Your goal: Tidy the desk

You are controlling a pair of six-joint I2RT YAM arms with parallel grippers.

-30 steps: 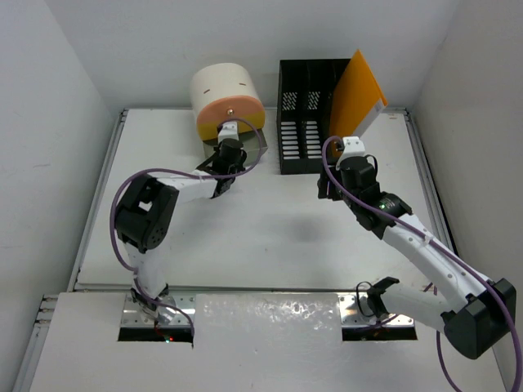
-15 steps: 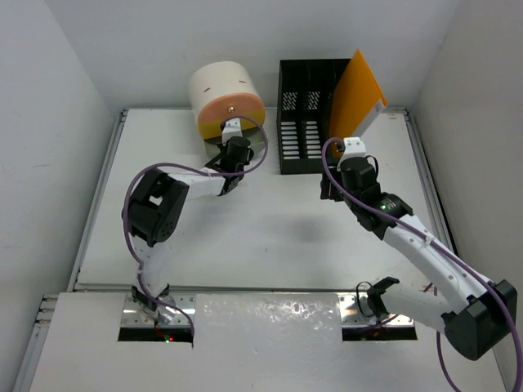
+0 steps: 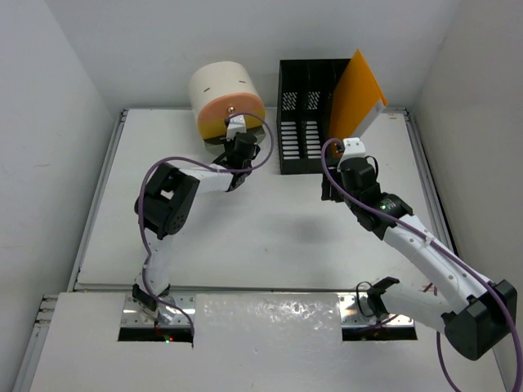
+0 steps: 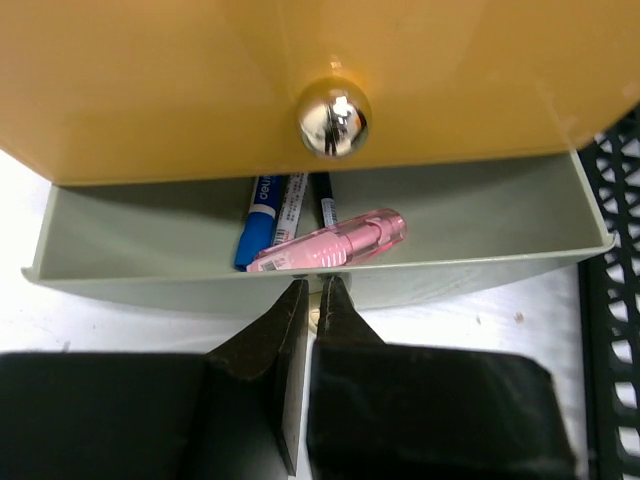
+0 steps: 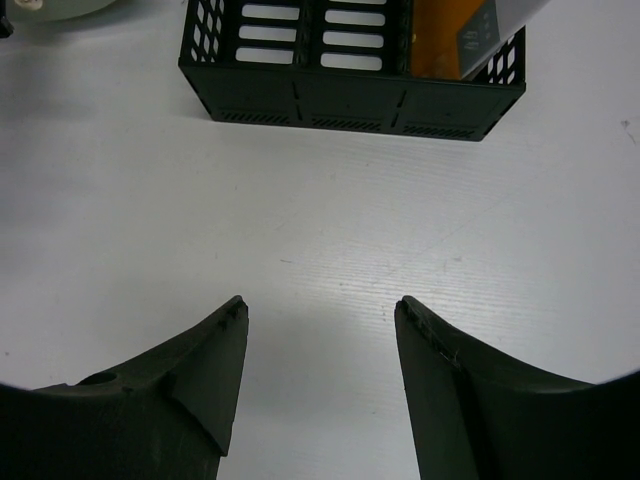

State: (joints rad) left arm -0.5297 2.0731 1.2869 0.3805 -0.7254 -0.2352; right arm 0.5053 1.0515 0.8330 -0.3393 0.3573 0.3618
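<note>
The flat white desk (image 3: 270, 237) spreads beneath both arms. Far left, the left claw (image 4: 313, 297) — tips closed on a small knob — sits at the lip of a pale green drawer (image 4: 480, 250) under a glossy orange front (image 4: 300, 60) with a round chrome knob (image 4: 333, 118); inside lie a translucent pink pen (image 4: 330, 245) and a blue marker (image 4: 258, 225). The right claw (image 5: 320, 308) gapes wide over bare desk, near a black slotted organizer (image 5: 350, 95).

A round cream container (image 3: 222, 91) with an orange front and chrome knob (image 4: 333, 118) has its grey-green drawer (image 4: 480, 280) open, holding a pink pen (image 4: 330, 246), a blue marker (image 4: 260, 218) and a dark pen (image 4: 323, 196). Beside it, a black file rack (image 3: 304, 155) holds an orange folder (image 3: 358, 94) in its right compartment.
</note>
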